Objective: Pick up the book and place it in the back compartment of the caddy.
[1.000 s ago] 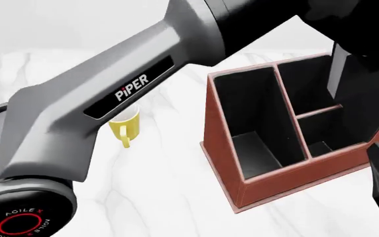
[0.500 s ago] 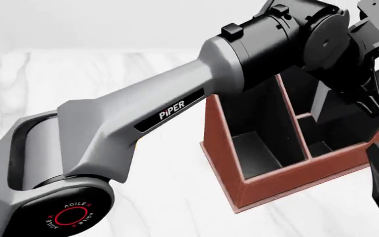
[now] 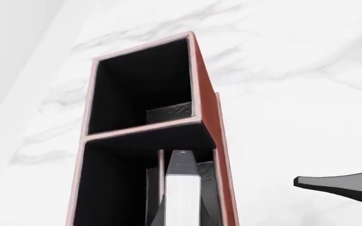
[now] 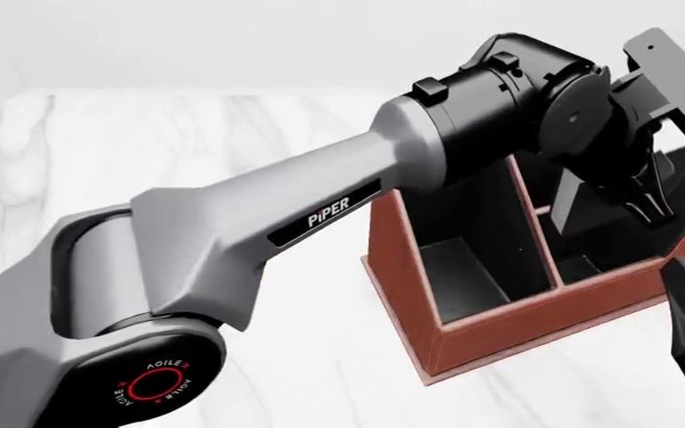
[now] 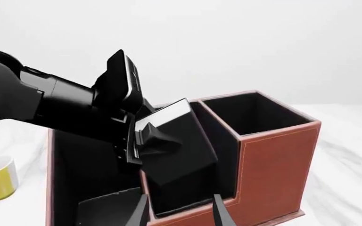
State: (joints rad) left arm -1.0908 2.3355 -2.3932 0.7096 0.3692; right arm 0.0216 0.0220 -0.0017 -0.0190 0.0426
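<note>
Since half a second ago the left gripper (image 5: 144,141) is sinking, tilting the book (image 5: 177,146) | clamped on book, inside caddy (image 4: 521,325) at 3 o'clock | right gripper (image 5: 177,212) is idling, fingers apart | advice: square book over back compartment (image 3: 140,94), clear divider, then release.

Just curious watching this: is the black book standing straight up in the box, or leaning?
Leaning. The book, gripped by the left gripper, tilts with its lower end inside the caddy.
</note>
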